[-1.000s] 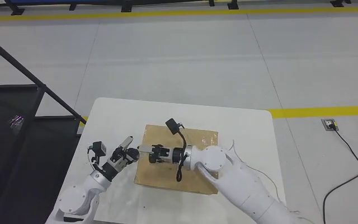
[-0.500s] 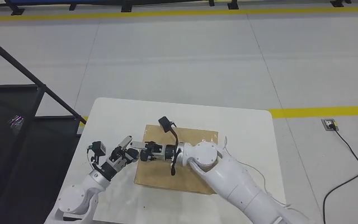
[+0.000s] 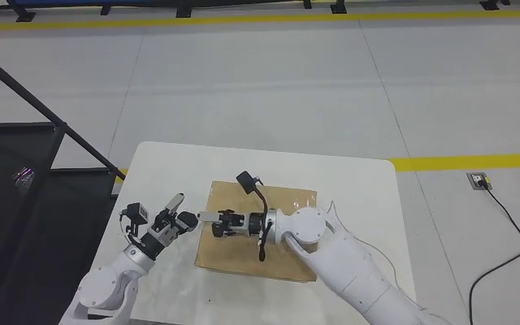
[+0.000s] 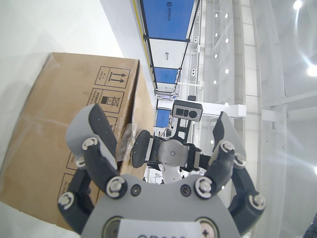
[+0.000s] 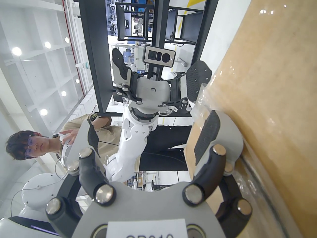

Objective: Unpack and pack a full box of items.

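A closed cardboard box [image 3: 268, 236] lies on the white table [image 3: 162, 175], sealed with clear tape. A loose, crinkled tape end [image 4: 125, 138] sticks up at the box's left edge. My right gripper [image 3: 210, 219] hovers over that edge, open, with one pad [image 5: 206, 136] lying close along the box top [image 5: 267, 70] beside the tape end [image 5: 201, 95]. My left gripper [image 3: 180, 210] stands just off the box's left side, open and empty, facing the right gripper. In the left wrist view the left gripper [image 4: 161, 125] frames the box side [image 4: 57, 105] and the right gripper's pad [image 4: 141, 148].
A black metal frame [image 3: 49, 122] stands off the table's left side. Bare table lies in front of and behind the box, and a wider strip to its right [image 3: 366, 227].
The right gripper pushed left past the box edge, then drew back a little. The left gripper shifted slightly left, away from the box.
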You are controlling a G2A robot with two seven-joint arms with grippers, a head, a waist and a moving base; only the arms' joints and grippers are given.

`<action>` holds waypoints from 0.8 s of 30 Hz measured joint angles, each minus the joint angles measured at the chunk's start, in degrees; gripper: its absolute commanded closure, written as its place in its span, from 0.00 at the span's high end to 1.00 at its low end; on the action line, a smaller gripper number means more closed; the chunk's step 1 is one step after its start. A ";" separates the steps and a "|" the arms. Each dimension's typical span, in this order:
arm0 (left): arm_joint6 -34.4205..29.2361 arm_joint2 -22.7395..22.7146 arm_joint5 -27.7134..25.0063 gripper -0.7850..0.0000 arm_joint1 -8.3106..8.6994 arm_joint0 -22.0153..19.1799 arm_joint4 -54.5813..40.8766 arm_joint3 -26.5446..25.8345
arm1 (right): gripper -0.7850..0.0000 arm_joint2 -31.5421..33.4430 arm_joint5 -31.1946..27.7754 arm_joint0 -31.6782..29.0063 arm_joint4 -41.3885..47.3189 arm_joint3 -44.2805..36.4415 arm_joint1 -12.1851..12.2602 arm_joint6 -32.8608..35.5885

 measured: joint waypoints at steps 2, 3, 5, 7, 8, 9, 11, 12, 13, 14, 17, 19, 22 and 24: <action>0.13 0.00 0.01 1.00 -0.01 -0.03 0.06 -0.19 | 1.00 1.65 0.87 -1.39 -1.17 -2.12 0.81 0.36; 0.18 -0.02 0.00 1.00 -0.01 -0.02 0.06 -0.35 | 1.00 2.35 1.32 -1.97 -1.68 -2.95 1.14 0.46; 0.31 -0.13 -0.13 1.00 -0.01 0.16 0.08 -0.82 | 1.00 3.95 2.42 -3.20 -2.68 -4.65 1.85 0.78; 0.39 -0.30 -0.26 1.00 0.00 0.39 0.13 -1.25 | 1.00 5.51 3.30 -4.31 -3.49 -6.05 2.49 1.06; 0.43 -0.38 -0.29 1.00 0.01 0.48 0.14 -1.41 | 1.00 6.16 3.64 -4.76 -3.82 -6.59 2.75 1.21; 0.47 -0.45 -0.32 1.00 0.02 0.57 0.14 -1.56 | 1.00 6.81 3.99 -5.20 -4.14 -7.10 3.01 1.37; 0.55 -0.64 -0.38 1.00 0.03 0.75 0.09 -1.82 | 1.00 8.24 4.86 -6.19 -4.93 -8.18 3.59 1.85; 0.60 -0.72 -0.39 1.00 0.03 0.82 0.07 -1.93 | 1.00 8.83 5.23 -6.61 -5.30 -8.63 3.83 2.04; 0.63 -0.81 -0.44 1.00 0.04 0.91 0.03 -2.07 | 1.00 9.59 5.71 -7.19 -5.79 -9.20 4.14 2.29; 0.65 -0.88 -0.49 1.00 0.04 0.97 0.03 -2.15 | 1.00 10.17 6.06 -7.63 -6.15 -9.62 4.38 2.49; 0.67 -1.11 -0.54 1.00 0.06 1.13 0.04 -2.43 | 1.00 12.25 7.02 -9.22 -7.10 -11.05 5.19 3.10; 0.71 -1.24 -0.55 1.00 0.08 1.22 0.07 -2.62 | 1.00 13.84 7.53 -10.47 -7.66 -12.17 5.79 3.63; 0.70 -1.42 -0.48 1.00 0.09 1.30 0.05 -2.86 | 1.00 16.49 8.52 -12.47 -8.52 -13.90 6.74 4.24; 0.72 -1.53 -0.43 1.00 0.10 1.34 0.06 -3.00 | 1.00 18.22 9.19 -13.77 -9.00 -15.07 7.34 4.71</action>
